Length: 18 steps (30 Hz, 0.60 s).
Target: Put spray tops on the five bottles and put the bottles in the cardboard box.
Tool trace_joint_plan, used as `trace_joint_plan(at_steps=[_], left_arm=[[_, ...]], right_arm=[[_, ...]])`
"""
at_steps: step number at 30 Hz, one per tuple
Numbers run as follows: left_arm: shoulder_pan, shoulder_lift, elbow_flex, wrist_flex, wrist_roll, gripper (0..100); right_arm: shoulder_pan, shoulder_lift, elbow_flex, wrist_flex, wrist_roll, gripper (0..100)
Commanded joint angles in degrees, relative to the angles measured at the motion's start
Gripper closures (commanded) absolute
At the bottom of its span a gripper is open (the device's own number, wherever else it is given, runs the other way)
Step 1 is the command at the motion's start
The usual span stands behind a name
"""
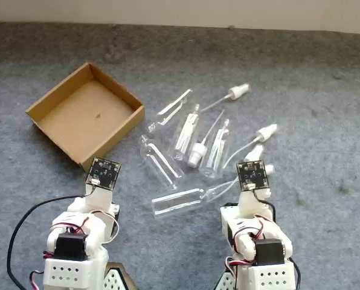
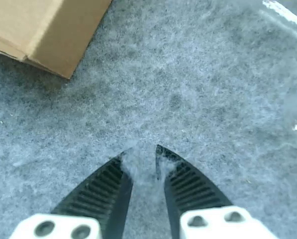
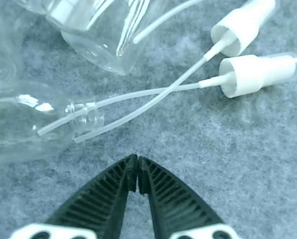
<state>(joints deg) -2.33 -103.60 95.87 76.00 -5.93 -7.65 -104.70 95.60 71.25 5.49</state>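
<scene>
The right wrist view shows the clenched, empty right tool [image 3: 137,162] before two spray tops [image 3: 258,74], one tube entering a lying bottle [image 3: 19,124]. The left tool [image 2: 141,151], slightly parted, hovers over the grey worktop [image 2: 203,84]. In the high view the cardboard box [image 1: 110,142] lies at ten o'clock.

No text, label, number or sign can be read on the cardboard box [image 1: 83,115], the bottles [image 1: 177,202] or the spray tops [image 1: 237,92].

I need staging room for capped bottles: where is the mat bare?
Bare: between the box and the left pincer, and right of the spray tops. Crowded: the middle, bottles and spray tops tangled ahead of the right pincer.
</scene>
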Motion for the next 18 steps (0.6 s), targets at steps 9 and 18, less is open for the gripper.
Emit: trace_joint_plan(at_steps=[9, 18], left_arm=[[2.2, -0.4, -18.3, 0.8, 0.3, 99], [2.7, 25.6, -34.5, 0.7, 0.3, 99]], right_arm=[[-0.2, -0.6, 6.3, 0.4, 0.4, 99.3], [-0.2, -0.6, 6.3, 0.4, 0.5, 99.3]])
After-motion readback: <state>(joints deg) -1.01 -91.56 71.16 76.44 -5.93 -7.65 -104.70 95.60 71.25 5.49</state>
